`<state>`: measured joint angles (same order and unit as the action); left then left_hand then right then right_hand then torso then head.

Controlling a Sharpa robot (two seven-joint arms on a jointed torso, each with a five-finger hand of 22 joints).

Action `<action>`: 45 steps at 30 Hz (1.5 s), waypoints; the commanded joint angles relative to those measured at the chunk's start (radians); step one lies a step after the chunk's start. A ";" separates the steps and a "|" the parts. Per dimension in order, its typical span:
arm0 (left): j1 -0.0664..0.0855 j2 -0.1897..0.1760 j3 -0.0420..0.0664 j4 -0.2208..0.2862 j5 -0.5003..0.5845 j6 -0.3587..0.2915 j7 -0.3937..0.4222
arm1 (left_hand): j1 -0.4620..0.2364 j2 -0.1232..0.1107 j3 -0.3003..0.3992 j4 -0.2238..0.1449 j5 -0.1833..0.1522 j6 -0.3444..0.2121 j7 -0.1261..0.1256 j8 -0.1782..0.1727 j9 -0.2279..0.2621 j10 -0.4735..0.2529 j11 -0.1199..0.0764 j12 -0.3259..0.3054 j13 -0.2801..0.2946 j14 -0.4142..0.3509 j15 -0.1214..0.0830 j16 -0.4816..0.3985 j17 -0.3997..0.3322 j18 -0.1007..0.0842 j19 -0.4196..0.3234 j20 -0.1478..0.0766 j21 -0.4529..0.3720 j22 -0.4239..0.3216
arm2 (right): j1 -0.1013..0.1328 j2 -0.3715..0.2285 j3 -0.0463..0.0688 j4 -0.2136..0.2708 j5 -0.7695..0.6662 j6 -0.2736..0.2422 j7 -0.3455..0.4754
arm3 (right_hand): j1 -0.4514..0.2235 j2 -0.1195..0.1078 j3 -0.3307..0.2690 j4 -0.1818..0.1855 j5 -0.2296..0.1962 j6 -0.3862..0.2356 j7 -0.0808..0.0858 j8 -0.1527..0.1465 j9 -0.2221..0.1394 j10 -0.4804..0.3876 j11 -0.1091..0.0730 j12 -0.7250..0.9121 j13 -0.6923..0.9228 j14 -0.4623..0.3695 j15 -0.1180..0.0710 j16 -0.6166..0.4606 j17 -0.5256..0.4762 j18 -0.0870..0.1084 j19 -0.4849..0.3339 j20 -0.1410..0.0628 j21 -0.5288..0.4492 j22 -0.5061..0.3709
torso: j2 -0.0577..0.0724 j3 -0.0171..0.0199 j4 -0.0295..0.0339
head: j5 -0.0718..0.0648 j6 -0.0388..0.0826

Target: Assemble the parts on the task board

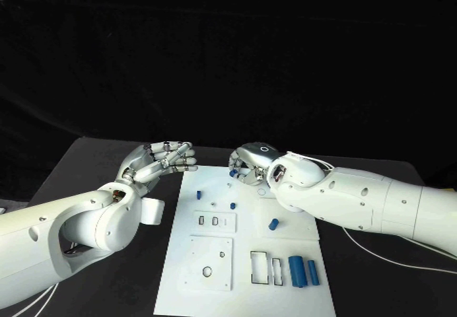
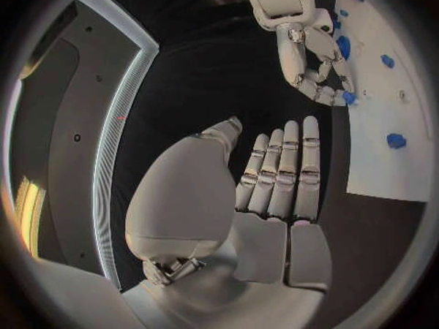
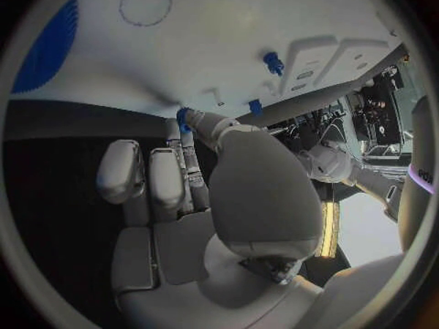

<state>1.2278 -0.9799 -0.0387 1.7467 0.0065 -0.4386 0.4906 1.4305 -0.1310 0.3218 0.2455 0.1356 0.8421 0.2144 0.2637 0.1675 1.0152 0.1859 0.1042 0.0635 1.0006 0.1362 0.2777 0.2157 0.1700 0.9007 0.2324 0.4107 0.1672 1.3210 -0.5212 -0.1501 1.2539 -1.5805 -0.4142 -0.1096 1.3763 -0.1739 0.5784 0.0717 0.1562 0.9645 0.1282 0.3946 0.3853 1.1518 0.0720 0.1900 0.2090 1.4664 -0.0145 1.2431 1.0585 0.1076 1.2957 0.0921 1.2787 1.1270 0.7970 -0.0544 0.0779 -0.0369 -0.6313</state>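
The white task board [image 1: 305, 231] lies in the middle of the black table. My right hand [image 1: 252, 160] hovers at the board's far edge and pinches a small blue part [image 1: 233, 174] at its fingertips. The same blue part [image 3: 183, 116] sits by the thumb tip in the right wrist view, and the left wrist view shows it as the blue part [image 2: 350, 96]. My left hand [image 1: 160, 160] is at the board's far left corner. Its fingers [image 2: 284, 172] lie straight side by side and hold nothing. Two blue cylinders [image 1: 304, 271] lie near the board's right front.
Small blue parts stand on the board: one peg [image 1: 199, 195], another peg [image 1: 232, 204] and a slanted piece [image 1: 274, 224]. Raised white plates [image 1: 211, 263] and rectangular slots [image 1: 265, 267] fill the near half. A white block [image 1: 152, 211] left of the board is part of my left arm. A cable [image 1: 381, 256] runs at the right.
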 commanded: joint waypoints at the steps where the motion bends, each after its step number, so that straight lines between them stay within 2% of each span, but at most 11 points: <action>1: 0.002 0.002 0.001 0.004 0.002 0.017 0.004 | -0.006 -0.004 0.006 0.001 -0.007 -0.002 0.040 -0.007 -0.002 -0.001 0.005 -0.006 0.001 -0.005 0.002 -0.005 0.002 0.011 -0.009 0.002 -0.005 -0.002 | -0.003 0.009 -0.001 -0.011 -0.005 0.026 0.001 | -0.013 0.003 0.004 0.002 0.003 0.003 0.003 0.003 0.002 -0.003 -0.001 0.003 0.001 0.011 0.008 0.005 -0.001 -0.012 -0.003 0.005 0.002 -0.002 | 0.001 -0.0010 0.0004 | 0.001 0.000; 7: 0.002 0.002 0.001 0.004 0.002 0.019 0.004 | -0.006 -0.004 0.006 0.001 -0.007 -0.002 0.040 -0.007 -0.002 -0.001 0.005 -0.006 0.001 -0.005 0.002 -0.005 0.002 0.011 -0.009 0.002 -0.005 -0.002 | -0.004 0.017 -0.001 -0.021 -0.005 0.028 -0.001 | -0.021 0.000 0.006 0.003 0.000 -0.008 0.006 -0.002 0.004 -0.013 0.002 0.000 -0.001 0.007 0.010 0.001 -0.009 -0.010 -0.011 0.008 -0.004 -0.009 | 0.001 -0.0016 0.0005 | 0.002 -0.002; 10: 0.002 0.002 0.001 0.004 0.003 0.019 0.003 | -0.006 -0.004 0.006 0.001 -0.007 -0.002 0.040 -0.007 -0.002 -0.001 0.005 -0.006 0.001 -0.005 0.002 -0.005 0.002 0.011 -0.009 0.002 -0.005 -0.002 | -0.005 0.019 -0.001 -0.022 -0.004 0.022 0.002 | -0.034 -0.010 0.013 0.004 -0.004 -0.046 0.017 -0.025 0.001 -0.047 0.013 -0.013 -0.006 -0.002 0.019 -0.004 -0.020 -0.008 -0.023 0.014 -0.013 -0.018 | 0.001 -0.0019 -0.0004 | 0.003 -0.002; 12: 0.002 0.002 0.001 0.004 0.003 0.020 0.003 | -0.006 -0.004 0.006 0.001 -0.007 -0.002 0.040 -0.007 -0.002 -0.001 0.005 -0.006 0.001 -0.005 0.002 -0.005 0.002 0.011 -0.009 0.002 -0.005 -0.002 | -0.005 0.019 -0.001 -0.021 -0.003 0.018 0.004 | -0.050 -0.029 0.020 0.008 -0.005 -0.103 0.030 -0.067 -0.012 -0.091 0.028 -0.031 -0.016 -0.019 0.032 -0.023 -0.051 -0.002 -0.049 0.025 -0.036 -0.045 | 0.001 -0.0018 -0.0007 | 0.003 -0.001; 23: 0.002 -0.001 0.001 0.001 0.004 0.022 0.002 | -0.006 -0.004 0.008 0.001 -0.007 -0.003 0.041 -0.008 -0.002 -0.002 0.006 -0.008 0.001 -0.005 0.002 -0.006 0.002 0.011 -0.009 0.003 -0.006 -0.002 | -0.005 -0.050 -0.001 0.046 -0.007 0.008 -0.009 | -0.067 -0.067 -0.025 0.006 0.005 -0.144 0.038 -0.118 -0.015 -0.195 0.048 -0.042 -0.039 -0.064 0.051 -0.060 -0.120 0.016 -0.114 0.048 -0.100 -0.113 | 0.000 -0.0010 -0.0015 | 0.005 -0.001; 31: 0.002 -0.006 0.001 -0.005 0.005 0.030 0.007 | -0.005 -0.003 0.011 -0.001 -0.006 -0.002 0.038 -0.008 -0.002 0.001 0.005 -0.009 0.002 -0.006 0.002 -0.008 0.003 0.011 -0.010 0.003 -0.006 -0.003 | -0.004 -0.218 0.007 0.192 0.085 -0.057 0.002 | -0.066 -0.060 -0.018 0.020 0.040 -0.082 0.040 -0.121 0.000 -0.059 0.029 0.020 -0.047 -0.009 0.035 0.009 -0.043 -0.007 -0.018 0.033 -0.017 0.008 | -0.003 0.0010 -0.0080 | 0.002 0.005; 34: 0.002 -0.006 0.001 -0.010 0.005 0.030 0.007 | -0.004 -0.003 0.013 -0.001 -0.006 -0.001 0.037 -0.008 -0.002 0.002 0.004 -0.009 0.002 -0.006 0.002 -0.009 0.004 0.011 -0.010 0.003 -0.006 -0.003 | -0.002 -0.271 0.010 0.234 0.150 -0.047 -0.003 | -0.085 -0.079 -0.045 0.031 0.035 -0.047 0.027 -0.114 0.010 0.078 0.000 0.085 -0.011 0.000 0.012 0.027 -0.023 -0.013 0.009 0.018 0.007 0.043 | -0.005 0.0028 -0.0128 | -0.003 0.007; 36: 0.002 -0.006 0.001 -0.013 0.005 0.031 0.007 | -0.004 -0.003 0.013 -0.001 -0.006 -0.001 0.037 -0.008 -0.002 0.002 0.004 -0.009 0.002 -0.006 0.002 -0.009 0.004 0.011 -0.010 0.003 -0.006 -0.003 | 0.000 -0.304 0.011 0.257 0.191 -0.022 -0.014 | -0.102 -0.096 -0.089 0.041 0.035 -0.036 0.008 -0.113 0.016 0.130 -0.018 0.155 0.052 0.005 -0.008 0.036 -0.012 -0.016 0.020 0.000 0.014 0.056 | -0.006 0.0037 -0.0153 | -0.004 0.008; 39: 0.002 -0.007 0.001 -0.017 0.005 0.029 0.008 | -0.004 -0.003 0.013 -0.001 -0.006 -0.001 0.037 -0.008 -0.002 0.002 0.004 -0.009 0.002 -0.006 0.002 -0.009 0.004 0.011 -0.010 0.003 -0.006 -0.003 | 0.001 -0.334 0.011 0.272 0.222 0.036 -0.039 | -0.104 -0.092 -0.149 0.059 0.036 -0.053 0.004 -0.118 0.027 0.115 -0.029 0.317 0.220 0.018 -0.014 0.070 0.036 -0.022 0.037 -0.011 0.026 0.081 | -0.007 0.0052 -0.0183 | -0.005 0.006; 42: 0.002 -0.006 0.000 -0.020 0.005 0.027 0.009 | -0.004 -0.003 0.014 -0.002 -0.006 -0.001 0.036 -0.008 -0.002 0.002 0.004 -0.009 0.002 -0.006 0.002 -0.009 0.004 0.011 -0.011 0.003 -0.006 -0.003 | 0.002 -0.354 0.011 0.276 0.233 0.085 -0.061 | -0.092 -0.069 -0.239 0.098 0.036 -0.091 0.011 -0.114 0.048 0.157 -0.015 0.960 0.879 0.056 -0.003 0.207 0.257 -0.034 0.076 -0.003 0.064 0.144 | -0.008 0.0065 -0.0207 | -0.006 0.005; 45: 0.002 -0.005 0.000 -0.023 0.006 0.027 0.009 | -0.004 -0.003 0.014 -0.002 -0.006 -0.002 0.036 -0.008 -0.002 0.002 0.003 -0.009 0.002 -0.006 0.002 -0.009 0.004 0.011 -0.011 0.004 -0.006 -0.003 | 0.002 -0.365 0.012 0.277 0.236 0.112 -0.073 | -0.073 -0.059 -0.290 0.124 0.037 -0.110 0.019 -0.102 0.061 0.218 -0.008 1.130 1.062 0.074 0.006 0.260 0.356 -0.043 0.104 0.006 0.095 0.189 | -0.007 0.0086 -0.0202 | -0.009 0.004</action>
<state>1.2285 -0.9870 -0.0390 1.7238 0.0096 -0.4292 0.4894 1.4306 -0.1309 0.3288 0.2441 0.1356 0.8421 0.2144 0.2588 0.1664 1.0152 0.1859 0.1003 0.0644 1.0005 0.1362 0.2729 0.2189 0.1699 0.8970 0.2360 0.4107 0.1653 1.3227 -0.8835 -0.1388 1.5281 -1.3870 -0.3841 -0.1424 1.3025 -0.2376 0.2941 0.1924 0.1936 0.8598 0.1502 0.2901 0.4451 1.3638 0.0626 1.2922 1.2441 1.4660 -0.0137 1.4964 1.3056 0.0762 1.3959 0.0970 1.3702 1.3031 0.7900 -0.0483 0.0594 -0.0445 -0.6261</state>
